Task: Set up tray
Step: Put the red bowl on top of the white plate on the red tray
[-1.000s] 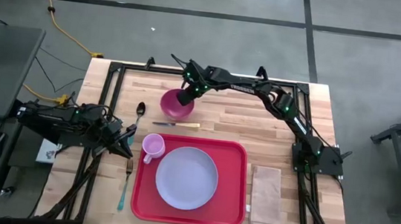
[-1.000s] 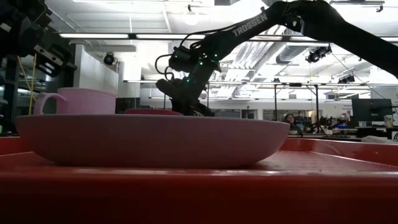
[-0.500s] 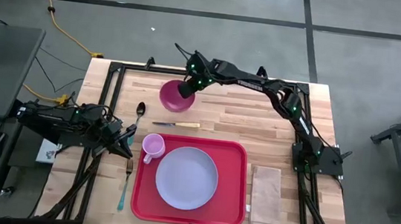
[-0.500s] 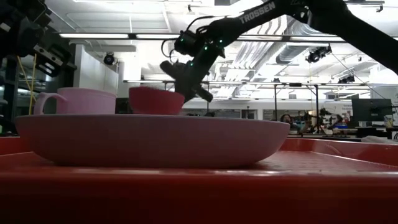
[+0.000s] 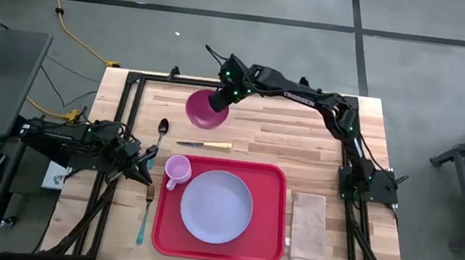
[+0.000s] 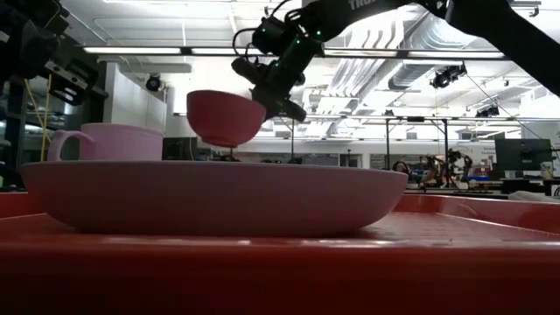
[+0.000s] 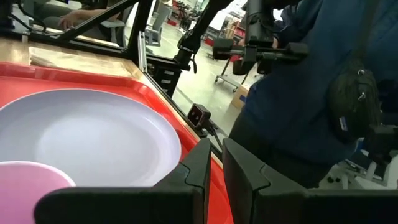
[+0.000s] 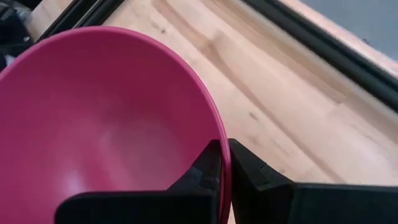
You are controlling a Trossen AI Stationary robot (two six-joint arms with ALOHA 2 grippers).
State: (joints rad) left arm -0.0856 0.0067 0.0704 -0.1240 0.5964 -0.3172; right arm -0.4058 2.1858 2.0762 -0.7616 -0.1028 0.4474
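The right gripper (image 5: 221, 99) pinches the rim of a round magenta plastic bowl (image 5: 203, 110) above the table's far side — the large flat red plastic tray (image 5: 271, 212) lies nearer, below it — while the left gripper (image 5: 143, 169), fingers nearly closed and holding nothing, waits at the tray's left edge.

You've got a smooth, glossy red plastic tray (image 5: 272, 214), a matt lavender plate (image 5: 217, 206), a magenta plastic bowl (image 5: 204, 110) with soft sheen, a pale wood-plank table (image 5: 292, 141), and a tan cloth-like napkin (image 5: 309, 227).
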